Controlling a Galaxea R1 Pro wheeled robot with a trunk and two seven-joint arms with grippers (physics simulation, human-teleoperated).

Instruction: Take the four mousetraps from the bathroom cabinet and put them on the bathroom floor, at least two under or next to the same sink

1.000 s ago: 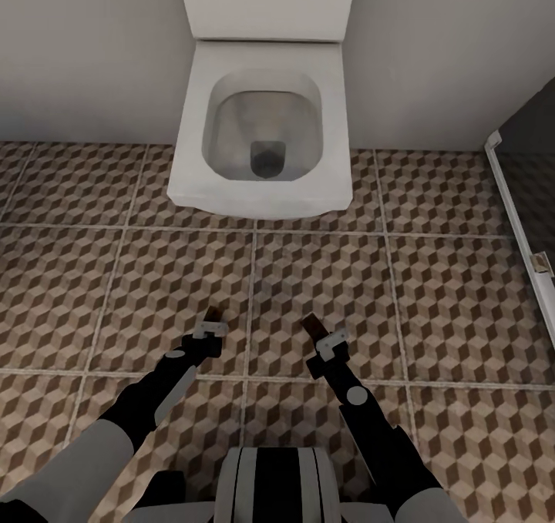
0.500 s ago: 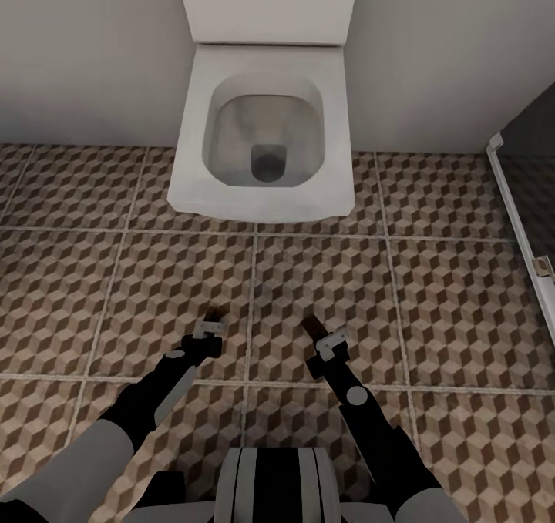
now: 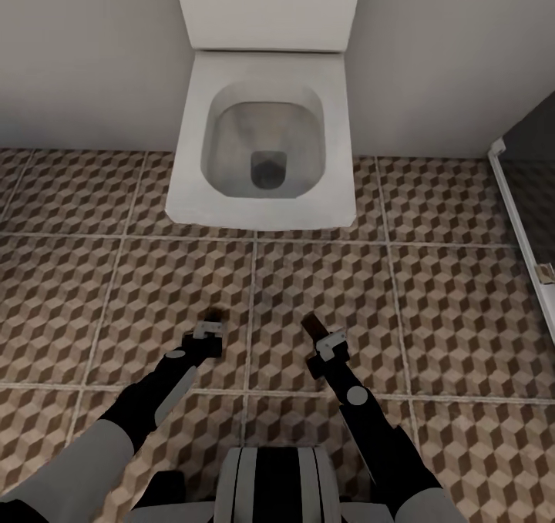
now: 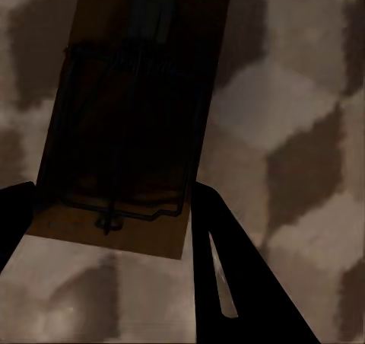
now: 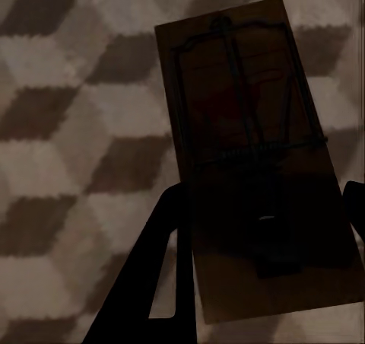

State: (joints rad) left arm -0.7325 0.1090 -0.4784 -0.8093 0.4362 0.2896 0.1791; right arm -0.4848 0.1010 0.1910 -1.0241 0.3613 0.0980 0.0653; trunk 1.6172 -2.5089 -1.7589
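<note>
Now we hold one mousetrap in each gripper. Our left gripper (image 3: 210,330) is clamped on a mousetrap (image 4: 125,123): in the left wrist view the wooden board with its dark wire frame sits between the two dark fingers (image 4: 228,268), which press against its long edges. Our right gripper (image 3: 322,336) is clamped the same way on a second mousetrap (image 5: 255,161), whose wire bar, spring and faint red mark face the wrist camera, with the fingers (image 5: 152,283) at either side of the board's near end. From the head view each trap shows as a small brown tip (image 3: 312,324) past the fingers, held above the bathroom floor (image 3: 447,292); we cannot tell whether either board touches the tiles.

Ahead of us stands a white toilet (image 3: 266,153) against the pale wall (image 3: 85,53), its bowl rim well apart from both grippers, with a full row of cube-patterned tiles between. To our right a white frame edge (image 3: 520,230) runs along a dark panel. Open tile lies to the left of our left arm and between the two grippers.
</note>
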